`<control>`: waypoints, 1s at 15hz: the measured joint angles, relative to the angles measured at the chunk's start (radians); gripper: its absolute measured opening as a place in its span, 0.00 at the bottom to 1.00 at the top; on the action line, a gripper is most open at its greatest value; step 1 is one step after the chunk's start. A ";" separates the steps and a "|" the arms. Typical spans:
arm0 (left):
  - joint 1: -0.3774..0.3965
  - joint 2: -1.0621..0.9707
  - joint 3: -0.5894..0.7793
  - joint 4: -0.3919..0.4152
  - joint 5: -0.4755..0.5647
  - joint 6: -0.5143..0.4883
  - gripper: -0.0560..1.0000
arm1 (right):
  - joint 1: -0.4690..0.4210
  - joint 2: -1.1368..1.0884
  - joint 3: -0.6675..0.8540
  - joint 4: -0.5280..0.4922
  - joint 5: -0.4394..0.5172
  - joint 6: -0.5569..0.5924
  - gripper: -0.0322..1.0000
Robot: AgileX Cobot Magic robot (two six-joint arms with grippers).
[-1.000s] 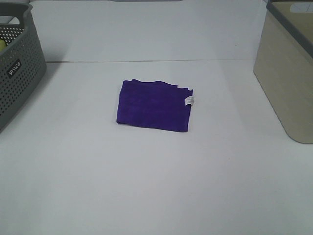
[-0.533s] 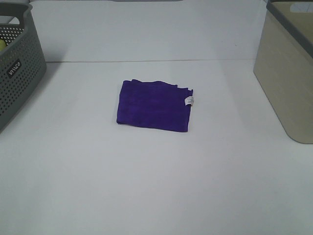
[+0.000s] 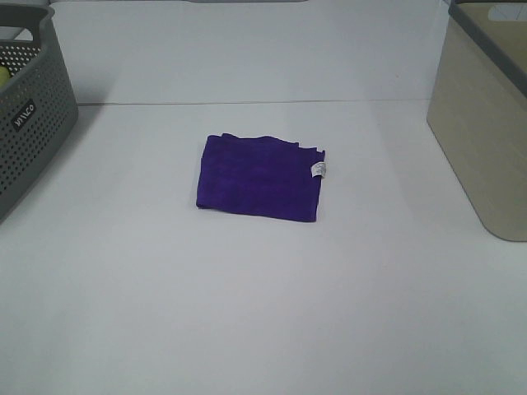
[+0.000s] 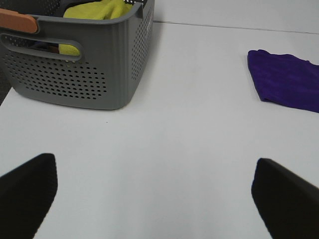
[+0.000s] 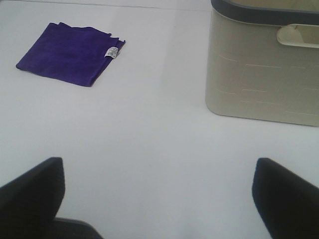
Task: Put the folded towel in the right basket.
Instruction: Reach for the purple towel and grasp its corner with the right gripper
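Two baskets stood at opposite edges of the white counter [image 3: 247,313]: a grey perforated basket [image 3: 33,123] against the left edge, toward the far left corner, and a beige basket [image 3: 482,132] with a dark grey rim against the right edge, toward the far right corner. The folded towel [image 3: 259,178], deep purple, lay flat on the counter about midway between them, well apart from both and touching neither. A small white tag [image 3: 319,169] stuck out from the towel's right side, the side that faced the beige basket. That side of the towel looked slightly ragged where the layers met, while the left side ran straight. The left wrist view showed a yellow cloth [image 4: 97,10] lying inside the grey basket and an orange piece [image 4: 17,21] at that basket's rim, above a handle slot. The right wrist view showed the beige basket's near wall with a handle cut-out [image 5: 299,36] just under its rim. Each claw showed only in its own wrist view. The left gripper [image 4: 154,194] had its two dark fingers [image 4: 27,191] spread wide apart over bare counter, with the grey basket ahead of it and the towel off to the side. The right gripper [image 5: 159,194] likewise had its jaws wide apart over bare counter, well short of both the towel and the beige basket.
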 joint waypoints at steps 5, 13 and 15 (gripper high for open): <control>0.000 0.000 0.000 0.000 0.000 0.000 0.99 | 0.000 0.095 -0.014 0.009 0.011 0.000 0.98; 0.000 0.000 0.000 0.000 0.000 0.000 0.99 | 0.000 0.831 -0.384 0.082 0.024 0.000 0.98; 0.000 0.000 0.000 0.000 0.000 0.000 0.99 | 0.000 0.962 -0.482 0.120 0.028 -0.005 0.98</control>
